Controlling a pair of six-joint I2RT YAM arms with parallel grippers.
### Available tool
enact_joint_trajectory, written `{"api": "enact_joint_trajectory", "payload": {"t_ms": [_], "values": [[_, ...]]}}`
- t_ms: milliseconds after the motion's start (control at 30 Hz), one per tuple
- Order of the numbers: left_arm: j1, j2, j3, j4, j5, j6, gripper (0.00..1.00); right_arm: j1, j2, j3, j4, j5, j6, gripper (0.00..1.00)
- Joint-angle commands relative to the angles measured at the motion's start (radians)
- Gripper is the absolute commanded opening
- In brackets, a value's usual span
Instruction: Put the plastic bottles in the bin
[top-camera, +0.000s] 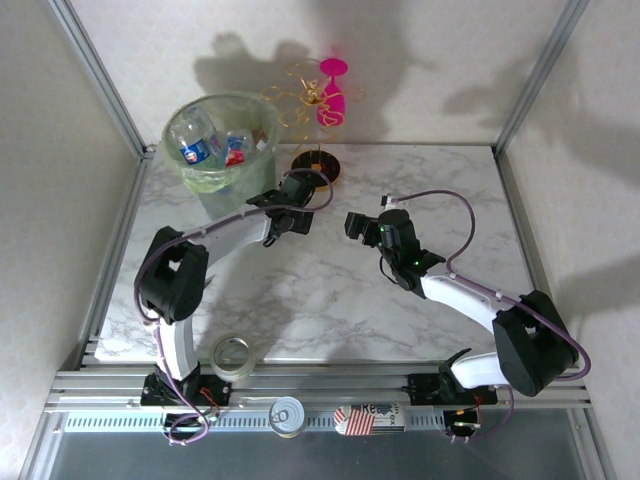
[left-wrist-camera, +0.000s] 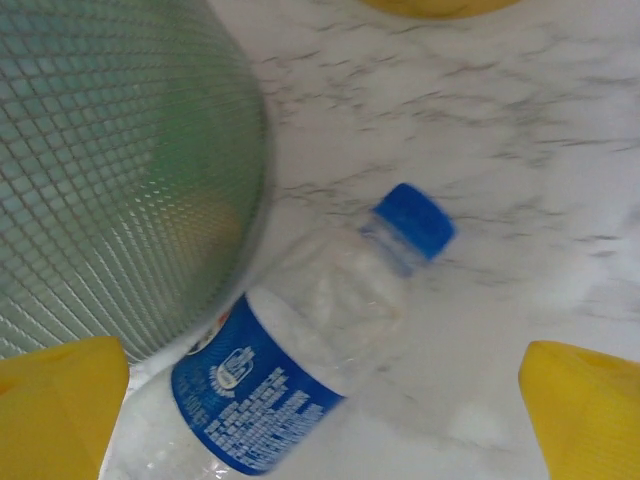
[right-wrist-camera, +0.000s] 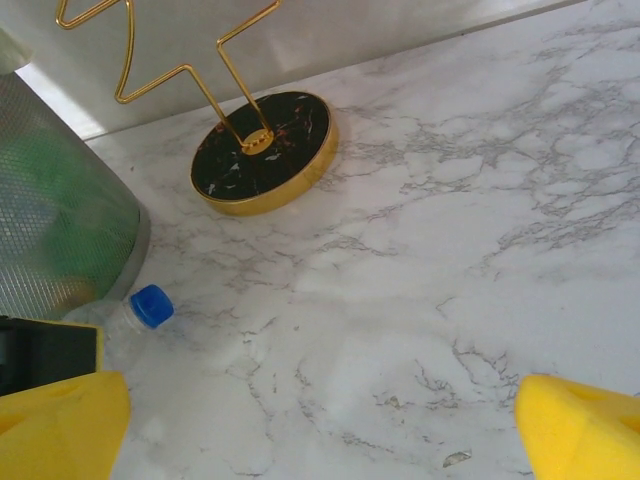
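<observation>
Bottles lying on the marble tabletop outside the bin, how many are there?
1: a blue-capped bottle lying on its side right beside the bin. More could be hidden under the left arm.

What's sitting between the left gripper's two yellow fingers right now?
A clear, blue-capped plastic bottle lying beside the bin, in the left wrist view.

Plastic bottle (left-wrist-camera: 330, 320), base beyond the left wrist view's lower edge, label (left-wrist-camera: 255, 395) text a blur.
</observation>
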Motion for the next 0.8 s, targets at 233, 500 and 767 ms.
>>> {"api": "enact_joint_trajectory", "payload": {"t_ms": [233,500,767], "values": [[0.02,0.134,0.044,-0.021,-0.125,0.153,1.0,-0.01,-0.038,-0.011,0.014,0.035,-0.001,0.99],[0.023,0.185,0.053,-0.076,-0.033,0.118,1.0,-0.011,-0.053,-0.017,0.014,0.041,-0.007,0.99],[-0.004,0.132,0.008,-0.068,0.088,0.055,0.95,-0.013,-0.051,-0.023,0.021,0.038,-0.002,0.99]]}}
